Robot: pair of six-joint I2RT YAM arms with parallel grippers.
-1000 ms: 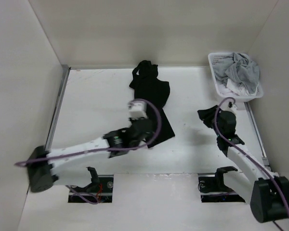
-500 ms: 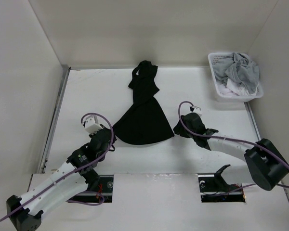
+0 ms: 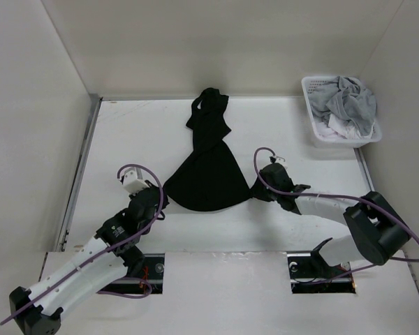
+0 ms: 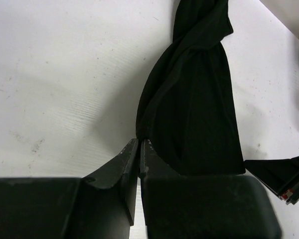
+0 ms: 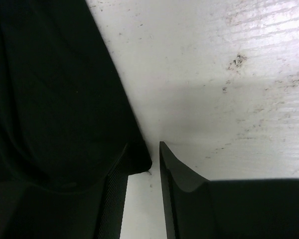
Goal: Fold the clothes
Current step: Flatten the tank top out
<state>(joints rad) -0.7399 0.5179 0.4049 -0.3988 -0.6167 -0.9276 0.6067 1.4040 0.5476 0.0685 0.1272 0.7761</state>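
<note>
The clothes, a plain black garment, lie mid-table as a fan: narrow and twisted at the far end, wide at the near hem. My left gripper sits at the hem's left corner. In the left wrist view its jaws are pressed together, with the corner of the clothes pinched at their tips. My right gripper is at the hem's right corner. In the right wrist view it stands open with a narrow gap. The corner of the clothes lies inside that gap against the left finger.
A white basket stands at the far right of the table, with a light grey garment heaped in it. White walls close in the table on the left, back and right. A metal rail runs along the left edge.
My left arm drew back to the near left with the hem corner, spreading the clothes into a fan. My right arm swung in to the hem's right corner, its jaws narrowing.
</note>
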